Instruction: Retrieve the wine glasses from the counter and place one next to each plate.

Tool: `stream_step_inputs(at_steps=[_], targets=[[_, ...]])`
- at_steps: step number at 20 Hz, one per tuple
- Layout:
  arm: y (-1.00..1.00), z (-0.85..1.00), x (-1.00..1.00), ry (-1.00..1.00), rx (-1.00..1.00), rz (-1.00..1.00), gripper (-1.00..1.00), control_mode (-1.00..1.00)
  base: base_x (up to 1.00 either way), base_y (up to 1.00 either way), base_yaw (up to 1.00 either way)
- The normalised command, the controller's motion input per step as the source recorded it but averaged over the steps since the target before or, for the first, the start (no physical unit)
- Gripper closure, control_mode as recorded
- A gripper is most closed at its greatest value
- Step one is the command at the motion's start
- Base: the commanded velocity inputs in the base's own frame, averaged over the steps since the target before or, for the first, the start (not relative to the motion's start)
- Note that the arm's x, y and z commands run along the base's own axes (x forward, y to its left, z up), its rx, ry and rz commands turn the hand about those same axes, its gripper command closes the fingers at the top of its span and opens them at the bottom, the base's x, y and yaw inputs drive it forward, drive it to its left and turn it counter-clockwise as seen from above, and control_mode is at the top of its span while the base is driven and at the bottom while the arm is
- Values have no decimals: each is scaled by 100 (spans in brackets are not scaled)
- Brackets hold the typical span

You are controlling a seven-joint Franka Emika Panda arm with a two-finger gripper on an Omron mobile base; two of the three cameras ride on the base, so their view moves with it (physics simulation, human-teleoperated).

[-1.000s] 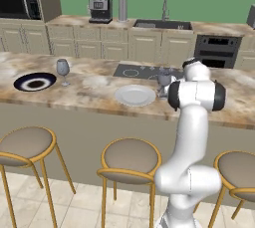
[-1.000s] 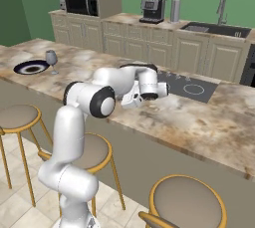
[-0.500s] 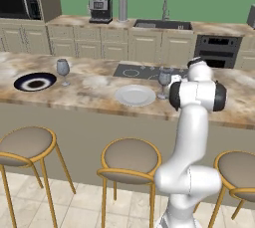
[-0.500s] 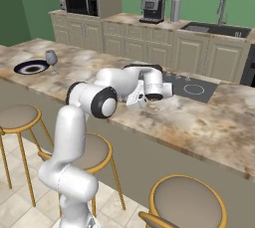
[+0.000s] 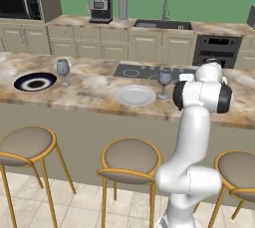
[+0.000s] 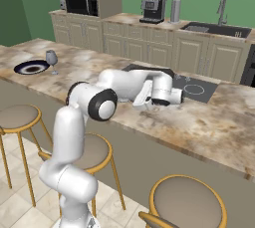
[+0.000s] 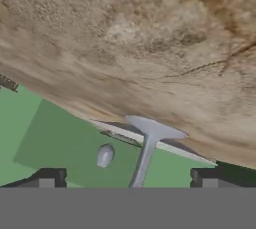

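Beyond the hand's (image 7: 125, 177) fingertips, glass stem (image 7: 144, 159).

The robot arm (image 5: 191, 122) is showing as a glossy white build of rounded, tube-like segments stacked from a bulbous white base section. Dark grey to black rings are marking its joints, the plainest being a round dark cap at the elbow (image 6: 102, 105) and a dark band on the upper joint (image 5: 225, 97). The wrist is ending in a boxy white hand (image 6: 160, 94) with a dark underside. Two small dark, squared fingertips (image 7: 47, 177) are carrying lighter grey faces.
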Motion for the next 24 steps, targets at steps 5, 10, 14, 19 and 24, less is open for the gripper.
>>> stream_step_inputs(at_steps=[5, 10, 14, 19, 24], targets=[[5, 70, -88, -22, 1, -22, -100, -100, 0, 0, 0], [46, 90, -86, -33, -2, -9, -100, -100, 0, 0, 0], [53, 100, -76, -28, -2, -2, -100, -100, 0, 0, 0], [47, 100, -83, -23, 0, 0, -100, -100, 0, 0, 0], [46, 99, -98, -25, 0, 1, -100, -100, 0, 0, 0]])
